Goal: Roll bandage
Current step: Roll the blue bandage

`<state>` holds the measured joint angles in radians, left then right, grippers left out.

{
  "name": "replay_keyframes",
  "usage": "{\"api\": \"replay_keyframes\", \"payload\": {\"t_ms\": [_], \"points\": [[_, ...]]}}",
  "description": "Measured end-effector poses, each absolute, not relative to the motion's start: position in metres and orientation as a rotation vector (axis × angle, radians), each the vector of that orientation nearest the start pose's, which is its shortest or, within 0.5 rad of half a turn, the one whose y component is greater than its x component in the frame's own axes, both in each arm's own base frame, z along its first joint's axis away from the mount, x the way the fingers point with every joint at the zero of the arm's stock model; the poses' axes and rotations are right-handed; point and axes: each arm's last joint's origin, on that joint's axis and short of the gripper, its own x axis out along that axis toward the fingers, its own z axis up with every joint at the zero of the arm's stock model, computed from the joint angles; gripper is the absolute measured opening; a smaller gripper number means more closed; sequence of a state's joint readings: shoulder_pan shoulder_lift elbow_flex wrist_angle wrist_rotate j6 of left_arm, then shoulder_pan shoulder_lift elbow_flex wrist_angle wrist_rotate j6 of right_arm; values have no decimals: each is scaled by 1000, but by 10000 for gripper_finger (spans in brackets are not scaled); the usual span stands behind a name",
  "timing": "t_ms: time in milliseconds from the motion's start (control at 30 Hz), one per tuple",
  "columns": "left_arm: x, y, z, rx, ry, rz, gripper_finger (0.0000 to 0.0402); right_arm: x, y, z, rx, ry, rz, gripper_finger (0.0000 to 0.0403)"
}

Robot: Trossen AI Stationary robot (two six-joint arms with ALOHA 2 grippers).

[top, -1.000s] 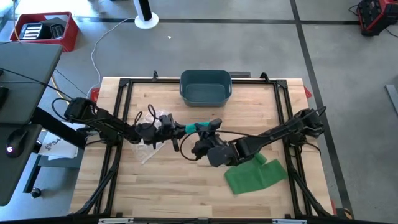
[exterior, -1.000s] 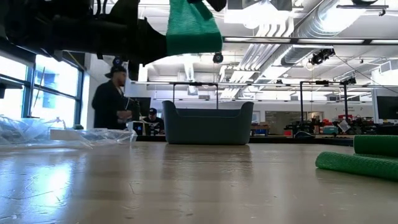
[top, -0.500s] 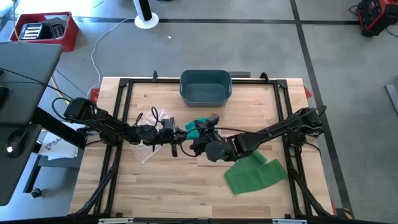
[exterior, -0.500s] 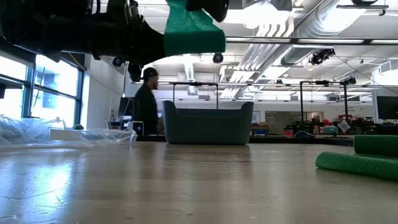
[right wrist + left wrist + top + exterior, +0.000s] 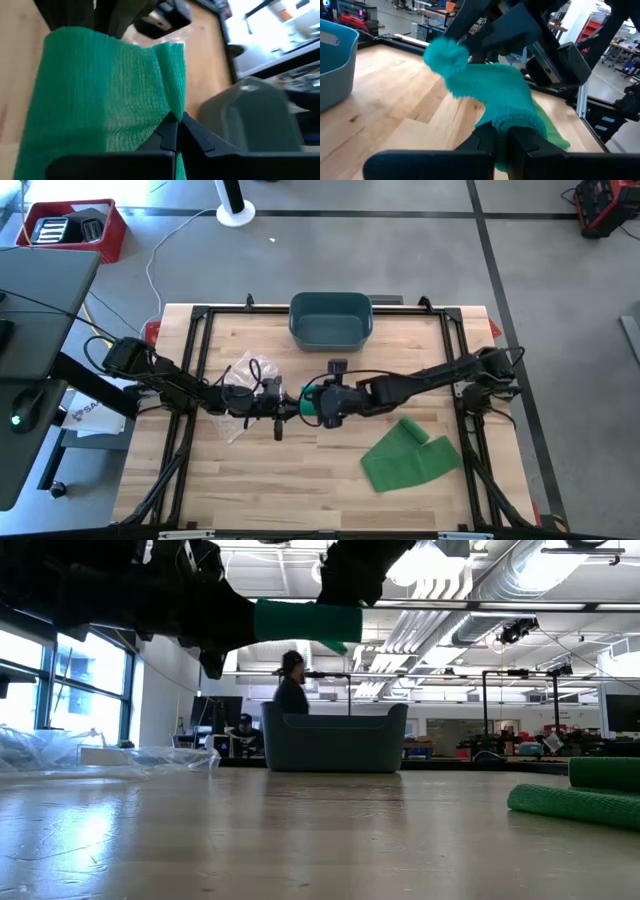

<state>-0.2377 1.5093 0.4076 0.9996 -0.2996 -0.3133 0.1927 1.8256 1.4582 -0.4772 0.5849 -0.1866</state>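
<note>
Over the last second the right claw (image 5: 322, 406) has swung round the left claw (image 5: 292, 406), both pinching the green bandage (image 5: 305, 621) above the bench (image 5: 300, 480), likely laying on another turn.

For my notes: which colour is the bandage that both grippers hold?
Green, a teal shade; the bandage shows best in the right wrist view.

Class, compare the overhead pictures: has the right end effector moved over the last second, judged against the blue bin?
Yes. The right end effector, shut on the bandage, has drawn closer to the bin and away from the loose bandage on the table.
</note>
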Motion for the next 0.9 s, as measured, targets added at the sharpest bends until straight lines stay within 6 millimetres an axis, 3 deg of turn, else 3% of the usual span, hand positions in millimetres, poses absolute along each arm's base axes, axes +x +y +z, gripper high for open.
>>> {"api": "replay_keyframes", "payload": {"t_ms": [300,700,900], "points": [[257,-54,161,-341,136,85,9,390,53,252,-439,908,-171,10],[257,-54,160,-391,153,60,9,390,51,251,-388,922,-122,141],[257,-54,160,-393,154,63,9,387,50,253,-390,928,-125,170]]}}
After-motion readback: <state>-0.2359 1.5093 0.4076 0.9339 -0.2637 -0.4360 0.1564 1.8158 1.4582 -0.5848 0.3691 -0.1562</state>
